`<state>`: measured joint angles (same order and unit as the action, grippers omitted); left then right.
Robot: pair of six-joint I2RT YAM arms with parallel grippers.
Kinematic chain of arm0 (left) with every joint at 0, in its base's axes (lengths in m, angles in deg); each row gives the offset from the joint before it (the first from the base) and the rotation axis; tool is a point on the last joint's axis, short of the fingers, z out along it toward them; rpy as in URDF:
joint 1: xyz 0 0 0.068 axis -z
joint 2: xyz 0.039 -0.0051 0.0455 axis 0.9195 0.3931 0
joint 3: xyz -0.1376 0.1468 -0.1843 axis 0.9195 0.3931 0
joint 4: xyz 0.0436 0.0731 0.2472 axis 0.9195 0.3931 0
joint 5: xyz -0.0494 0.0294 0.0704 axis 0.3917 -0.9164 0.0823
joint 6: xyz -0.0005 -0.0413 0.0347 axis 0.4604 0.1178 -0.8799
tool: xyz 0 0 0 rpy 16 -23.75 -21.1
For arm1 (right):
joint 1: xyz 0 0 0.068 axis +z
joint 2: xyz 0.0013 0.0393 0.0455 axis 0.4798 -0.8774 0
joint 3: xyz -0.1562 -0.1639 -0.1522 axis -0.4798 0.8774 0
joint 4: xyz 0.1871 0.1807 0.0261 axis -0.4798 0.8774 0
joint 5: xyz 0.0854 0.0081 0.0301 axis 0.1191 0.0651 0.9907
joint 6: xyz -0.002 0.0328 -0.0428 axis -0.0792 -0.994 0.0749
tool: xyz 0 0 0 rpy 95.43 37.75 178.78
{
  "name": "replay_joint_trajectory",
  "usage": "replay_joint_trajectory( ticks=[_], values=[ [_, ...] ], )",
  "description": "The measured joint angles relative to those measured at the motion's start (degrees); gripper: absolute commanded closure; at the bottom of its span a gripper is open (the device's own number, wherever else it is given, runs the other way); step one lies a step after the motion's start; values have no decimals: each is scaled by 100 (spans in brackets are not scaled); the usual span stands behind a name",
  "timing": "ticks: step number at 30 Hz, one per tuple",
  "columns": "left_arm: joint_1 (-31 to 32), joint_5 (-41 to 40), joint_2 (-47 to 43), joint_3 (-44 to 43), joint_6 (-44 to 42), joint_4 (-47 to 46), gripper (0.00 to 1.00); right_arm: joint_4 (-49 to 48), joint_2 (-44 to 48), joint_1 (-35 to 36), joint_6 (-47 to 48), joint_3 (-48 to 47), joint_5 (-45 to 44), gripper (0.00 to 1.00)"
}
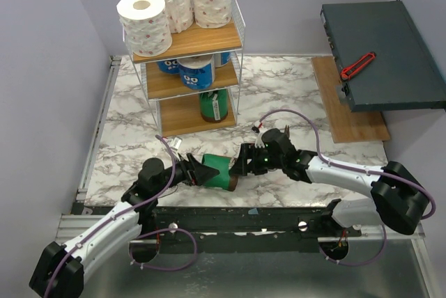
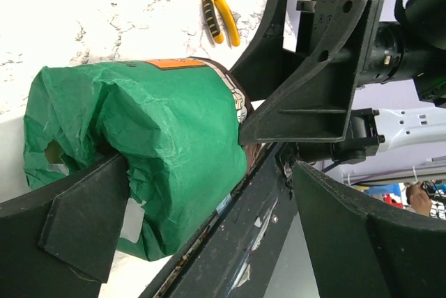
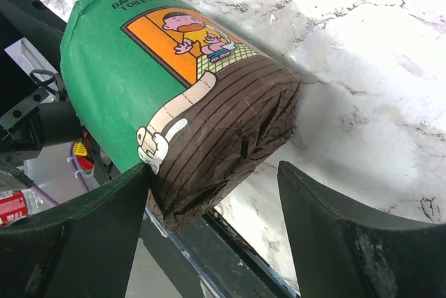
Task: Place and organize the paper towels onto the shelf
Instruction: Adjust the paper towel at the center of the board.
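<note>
A green-wrapped toilet paper roll [image 1: 219, 173] with a brown end lies on its side at the table's front edge, between my two grippers. My left gripper [image 1: 202, 173] [image 2: 209, 166] is open at the roll's crumpled green end [image 2: 139, 131]; one finger [image 2: 83, 221] lies against it and the other stands well off. My right gripper [image 1: 240, 162] [image 3: 212, 173] is open at the brown end [image 3: 223, 131], with its left finger [image 3: 90, 228] touching the wrap and a gap at the other finger. The shelf [image 1: 198, 42] holds three white rolls [image 1: 167, 5] on top, blue rolls [image 1: 196, 72] in the middle and a green roll [image 1: 214, 105] at the bottom.
A dark flat box [image 1: 383, 54] with a red-handled tool [image 1: 357, 65] on it sits at the right on a wooden board [image 1: 348, 113]. Yellow-handled pliers [image 2: 216, 5] lie on the marble behind the roll. The black front rail [image 1: 230, 218] runs just below the roll.
</note>
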<state>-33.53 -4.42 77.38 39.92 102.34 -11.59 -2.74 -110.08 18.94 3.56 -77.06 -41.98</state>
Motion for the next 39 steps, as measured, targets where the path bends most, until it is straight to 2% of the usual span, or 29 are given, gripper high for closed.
replay_joint_trajectory(
  ticks=[4, 5, 12, 18, 27, 39],
  values=[
    [-26, 39, -111, 39, -39, -70, 35, -17, 11, 0, 0, 37, 2, 24],
    [-31, 44, -157, 46, -63, -76, 38, -15, 26, 0, 0, 46, 2, 23],
    [-31, 109, -444, 22, -175, -66, 38, 7, 181, -11, 9, 157, -105, 20],
    [0, 170, -354, -450, -542, 503, 35, 24, 225, -11, -13, 254, -254, 18],
    [549, -109, 450, -1364, -1126, 1379, 33, 256, 575, -11, -81, 450, -501, 15],
    [1510, -1134, 1572, -2581, -1683, 2505, 31, 1158, 1880, -11, -271, 459, -1266, 13]
  ],
)
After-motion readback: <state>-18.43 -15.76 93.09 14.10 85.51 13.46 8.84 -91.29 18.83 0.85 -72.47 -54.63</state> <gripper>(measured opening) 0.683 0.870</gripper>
